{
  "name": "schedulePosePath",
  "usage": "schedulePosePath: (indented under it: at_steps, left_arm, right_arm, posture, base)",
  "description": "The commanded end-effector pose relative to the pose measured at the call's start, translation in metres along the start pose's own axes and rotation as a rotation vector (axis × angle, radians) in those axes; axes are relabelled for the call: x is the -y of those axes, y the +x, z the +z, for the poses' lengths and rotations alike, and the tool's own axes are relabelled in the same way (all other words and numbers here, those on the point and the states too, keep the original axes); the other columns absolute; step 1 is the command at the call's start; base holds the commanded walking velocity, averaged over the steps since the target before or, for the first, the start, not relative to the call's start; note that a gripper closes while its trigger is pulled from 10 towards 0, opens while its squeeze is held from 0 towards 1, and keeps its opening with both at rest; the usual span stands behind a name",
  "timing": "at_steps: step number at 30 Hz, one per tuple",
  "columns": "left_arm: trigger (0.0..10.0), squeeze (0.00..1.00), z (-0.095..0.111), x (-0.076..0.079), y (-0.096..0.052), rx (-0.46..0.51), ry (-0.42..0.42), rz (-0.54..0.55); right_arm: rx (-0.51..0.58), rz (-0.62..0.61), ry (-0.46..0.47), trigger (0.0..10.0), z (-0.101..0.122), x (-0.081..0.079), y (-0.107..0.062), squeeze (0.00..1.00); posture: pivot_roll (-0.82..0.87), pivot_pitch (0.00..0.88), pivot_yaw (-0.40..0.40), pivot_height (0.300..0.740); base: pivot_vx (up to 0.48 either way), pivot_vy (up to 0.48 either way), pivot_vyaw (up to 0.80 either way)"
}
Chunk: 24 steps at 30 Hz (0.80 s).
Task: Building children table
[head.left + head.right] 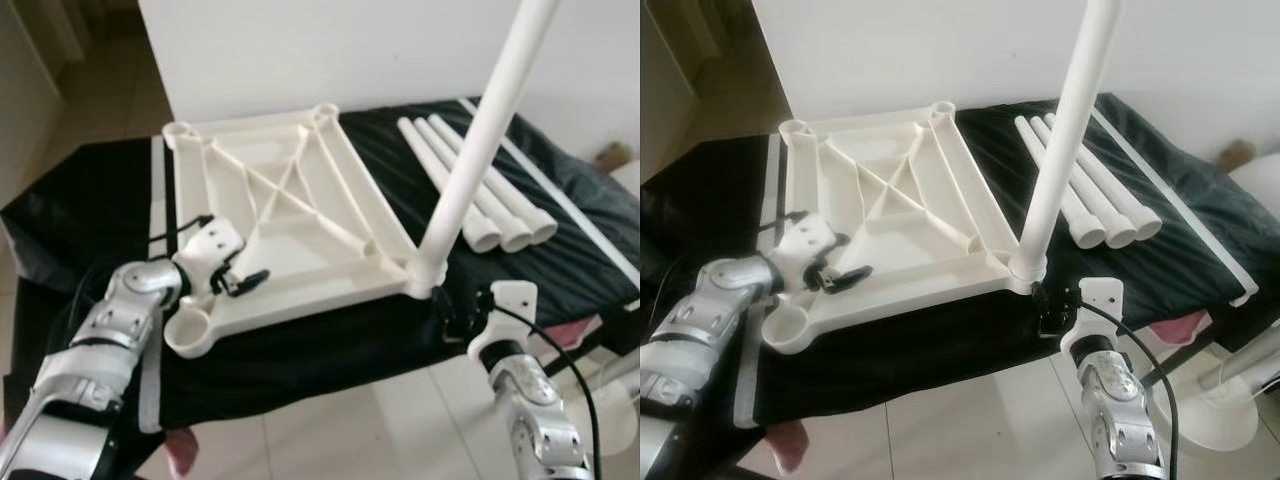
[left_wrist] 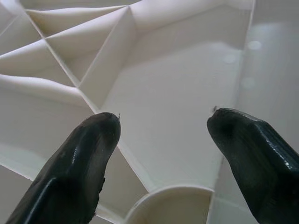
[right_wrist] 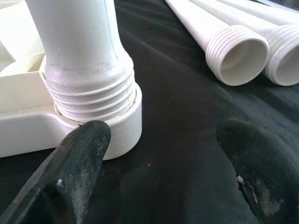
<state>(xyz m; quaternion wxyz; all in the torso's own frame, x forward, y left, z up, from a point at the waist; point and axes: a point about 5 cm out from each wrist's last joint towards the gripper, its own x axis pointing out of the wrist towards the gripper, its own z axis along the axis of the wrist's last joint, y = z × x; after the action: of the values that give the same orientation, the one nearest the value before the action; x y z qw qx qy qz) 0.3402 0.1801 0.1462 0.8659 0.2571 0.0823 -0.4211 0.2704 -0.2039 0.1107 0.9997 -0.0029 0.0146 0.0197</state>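
Tabletop (image 1: 300, 220) was cream-white plastic w/ a crossed rib pattern on its underside, centre of frame. Upright leg (image 1: 480, 150) was plain white, threaded end ridged off-white where it met the corner socket (image 3: 124, 126). Three loose legs (image 1: 480, 200), upper right, same white w/ ridged ends. Cloth (image 1: 330, 345) beneath was glossy black w/ a pale stripe at left edge & another at right. Arms silver; left gripper (image 1: 240, 283) & right gripper (image 1: 450, 318) had black fingers (image 2: 88, 154) on white housings. Floor (image 1: 380, 430) pale cream tile, wall (image 1: 300, 50) white. Pink patch (image 1: 180, 455) at bottom left
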Motion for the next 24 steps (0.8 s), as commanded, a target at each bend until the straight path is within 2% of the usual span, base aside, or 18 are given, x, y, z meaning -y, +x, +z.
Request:
schedulePosePath:
  at_steps: [1,3,5,10,14,18,20,24]
  left_arm:
    - [10.0,0.00,-0.018,0.016,-0.002,-0.081,-0.025,-0.161]
    - [10.0,0.00,-0.027,0.027,-0.004,-0.096,-0.058,-0.200]
    - [10.0,0.00,-0.027,0.027,-0.004,-0.096,-0.058,-0.200]
    - [10.0,0.00,-0.034,0.051,-0.008,-0.101,-0.124,-0.271]
    - [10.0,0.00,-0.038,0.063,-0.010,-0.113,-0.137,-0.309]
    - [10.0,0.00,-0.039,0.070,-0.012,-0.116,-0.150,-0.327]
    - [10.0,0.00,-0.039,0.083,-0.016,-0.110,-0.171,-0.372]
    - [10.0,0.00,-0.038,0.092,-0.018,-0.109,-0.183,-0.400]
  right_arm:
    - [-0.001,-0.010,0.002,10.0,-0.001,0.003,0.001,0.00]
    - [0.004,0.004,-0.007,10.0,0.003,0.006,0.012,0.00]
    - [0.004,0.004,-0.007,10.0,0.003,0.006,0.012,0.00]
    - [-0.013,0.102,-0.006,10.0,0.008,0.006,0.033,0.00]
    - [-0.016,0.139,-0.021,10.0,0.010,0.005,0.044,0.00]
    - [-0.008,0.141,-0.037,10.0,0.014,0.006,0.052,0.00]
    - [0.009,0.133,-0.046,10.0,0.020,0.010,0.062,0.00]
    - [0.019,0.126,-0.044,10.0,0.024,0.013,0.068,0.00]
  posture:
    - [-0.03,0.056,-0.011,0.740]
    - [-0.02,0.050,-0.014,0.740]
    - [-0.02,0.050,-0.014,0.740]
    - [-0.01,0.038,-0.011,0.740]
    - [0.00,0.031,-0.007,0.740]
    - [0.00,0.027,-0.003,0.740]
    - [0.00,0.026,-0.001,0.740]
    - [0.00,0.028,0.002,0.740]
  base:
    - [0.000,0.000,0.00]
    - [0.000,0.000,0.00]
    - [0.000,0.000,0.00]
    - [0.000,0.000,0.00]
    - [0.000,0.000,0.00]
    - [0.000,0.000,0.00]
    - [0.000,0.000,0.00]
    - [0.000,0.000,0.00]
